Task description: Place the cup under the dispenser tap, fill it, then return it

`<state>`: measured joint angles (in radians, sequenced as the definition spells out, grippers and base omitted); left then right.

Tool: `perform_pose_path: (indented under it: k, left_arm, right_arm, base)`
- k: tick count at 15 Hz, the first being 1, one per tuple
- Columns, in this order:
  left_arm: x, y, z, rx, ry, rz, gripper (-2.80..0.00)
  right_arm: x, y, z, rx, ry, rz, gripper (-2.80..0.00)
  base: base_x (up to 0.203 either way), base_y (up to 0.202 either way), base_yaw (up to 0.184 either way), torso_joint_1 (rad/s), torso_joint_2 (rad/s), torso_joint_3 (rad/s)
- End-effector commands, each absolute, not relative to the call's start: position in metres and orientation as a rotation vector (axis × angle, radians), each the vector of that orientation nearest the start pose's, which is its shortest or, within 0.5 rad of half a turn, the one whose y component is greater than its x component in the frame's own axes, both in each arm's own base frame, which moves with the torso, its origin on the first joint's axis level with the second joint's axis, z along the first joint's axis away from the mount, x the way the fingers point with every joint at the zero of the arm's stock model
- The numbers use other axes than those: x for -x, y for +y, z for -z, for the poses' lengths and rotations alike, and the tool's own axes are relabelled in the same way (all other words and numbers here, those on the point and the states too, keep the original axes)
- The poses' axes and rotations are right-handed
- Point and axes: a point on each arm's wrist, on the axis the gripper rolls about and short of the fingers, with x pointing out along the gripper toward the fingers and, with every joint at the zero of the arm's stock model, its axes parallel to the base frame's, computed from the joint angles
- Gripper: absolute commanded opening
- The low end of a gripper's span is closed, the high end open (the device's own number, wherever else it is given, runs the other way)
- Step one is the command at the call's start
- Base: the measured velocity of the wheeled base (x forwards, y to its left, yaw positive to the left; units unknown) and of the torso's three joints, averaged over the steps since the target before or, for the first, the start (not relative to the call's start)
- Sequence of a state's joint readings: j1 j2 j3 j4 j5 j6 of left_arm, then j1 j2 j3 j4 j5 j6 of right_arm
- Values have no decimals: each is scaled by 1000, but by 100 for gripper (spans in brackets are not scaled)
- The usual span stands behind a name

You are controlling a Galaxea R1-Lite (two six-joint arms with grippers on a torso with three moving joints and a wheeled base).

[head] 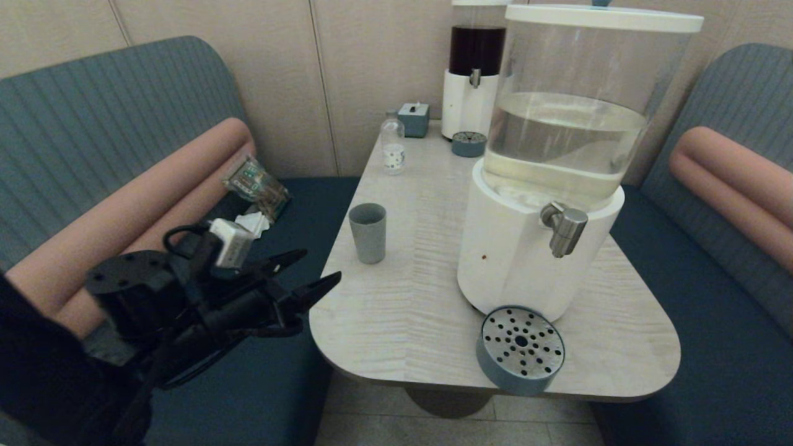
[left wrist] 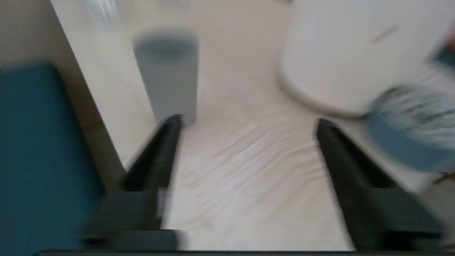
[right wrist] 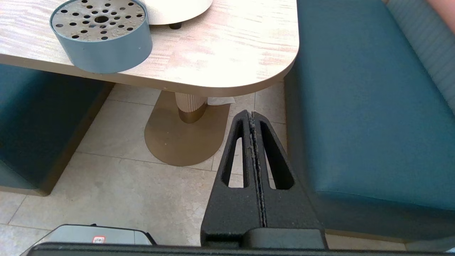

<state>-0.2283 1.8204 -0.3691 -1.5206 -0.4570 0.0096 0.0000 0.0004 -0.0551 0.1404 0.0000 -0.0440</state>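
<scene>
The grey-blue cup (head: 368, 233) stands upright on the left side of the table, apart from everything. In the left wrist view the cup (left wrist: 167, 74) shows ahead, beyond one fingertip. My left gripper (head: 319, 267) hovers at the table's left edge, short of the cup, open with nothing between its fingers. The brushed-steel dispenser tap (head: 564, 228) juts from the white base of the big clear-tank dispenser (head: 533, 248). A round blue drip tray (head: 520, 350) with a perforated top sits below the tap at the table's front edge. My right gripper (right wrist: 251, 115) hangs shut above table height, over the floor.
A clear small bottle (head: 393, 147), a blue box (head: 414, 119), a dark-liquid dispenser (head: 474, 74) and a second drip tray (head: 469, 144) stand at the table's far end. Blue benches flank the table (head: 396, 310). A packet (head: 257, 184) lies on the left bench.
</scene>
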Motion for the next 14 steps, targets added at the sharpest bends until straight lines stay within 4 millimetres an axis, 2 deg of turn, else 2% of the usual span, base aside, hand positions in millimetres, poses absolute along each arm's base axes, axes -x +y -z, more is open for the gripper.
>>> perform_pose_path:
  k: [1, 4, 8, 11, 14]
  left_arm:
    - [-193, -55, -191, -38, -308, 676, -280]
    - [-137, -39, -219, -13, -467, 549, -280]
    - [-69, -11, -238, 24, -640, 284, -280]
    - [-20, -4, -240, -3, -641, 204, -280]
    - [33, -2, -224, -40, -549, 169, -280]
  right_arm:
    - [28, 0, -76, 44, 86, -2, -280]
    - [28, 0, -76, 44, 86, -2, -280]
    - [28, 0, -76, 44, 86, -2, -280]
    - [28, 0, -76, 44, 86, -2, -280]
    - [28, 0, -76, 44, 86, -2, -280]
  base:
    - [0, 0, 0, 0, 0, 0]
    - [0, 0, 0, 0, 0, 0]
    - [0, 0, 0, 0, 0, 0]
    - [0, 0, 0, 0, 0, 0]
    - [0, 0, 0, 0, 0, 0]
